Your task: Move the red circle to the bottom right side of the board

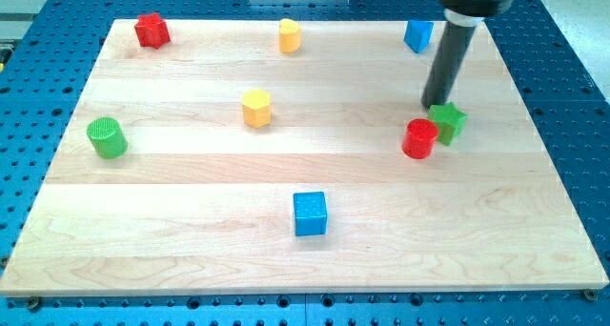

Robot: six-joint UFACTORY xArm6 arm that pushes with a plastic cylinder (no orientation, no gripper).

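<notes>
Pale wood made up the board [191, 221], which lay on a blue perforated table [572, 126]. The red circle [419, 138] stood on the view's right half, about mid-height, touching the green star [448, 122] on its upper right. My tip [435, 107] was down at the board just above the green star's upper left edge and a little above the red circle; whether it touched the star could not be told. The arm carried no fingers, only the dark rod [450, 64], so nothing was gripped.

Other blocks were noted as follows. A red star [151, 30] sat at the top left corner. A yellow block [290, 35] stood at top centre, its shape unclear. A blue block [418, 34] lay at the top right, just left of the rod. A yellow hexagon [256, 108] was left of centre. A green circle [107, 137] stood near the left edge. A blue cube [310, 213] lay at bottom centre, well apart from the rest.
</notes>
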